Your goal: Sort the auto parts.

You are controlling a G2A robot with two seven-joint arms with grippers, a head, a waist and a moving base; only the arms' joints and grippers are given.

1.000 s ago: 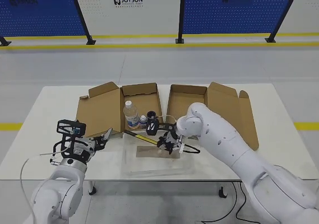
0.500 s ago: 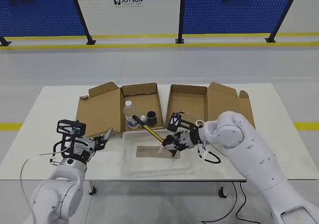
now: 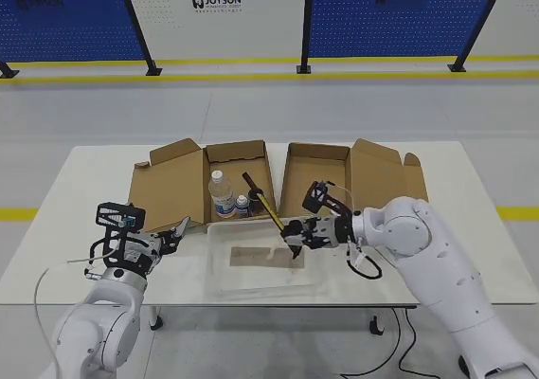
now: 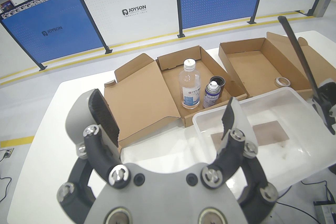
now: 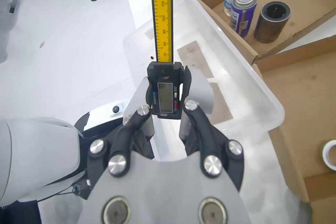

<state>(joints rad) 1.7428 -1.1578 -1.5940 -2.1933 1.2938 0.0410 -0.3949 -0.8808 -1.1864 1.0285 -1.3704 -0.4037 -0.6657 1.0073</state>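
Yellow caliper (image 5: 163, 12) is pointing up and far-left, the right gripper (image 5: 168, 86) clamping its display head and hiding its near end; the left gripper (image 4: 164, 101) is gaping wide.

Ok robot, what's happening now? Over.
Right gripper shut on yellow-scaled black digital caliper, above clear plastic bin. Left gripper open, empty. No obstruction seen.

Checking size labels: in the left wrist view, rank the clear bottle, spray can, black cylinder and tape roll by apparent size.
1. Clear bottle
2. Spray can
3. Black cylinder and tape roll: too close to rank, and the can hides part of the cylinder.
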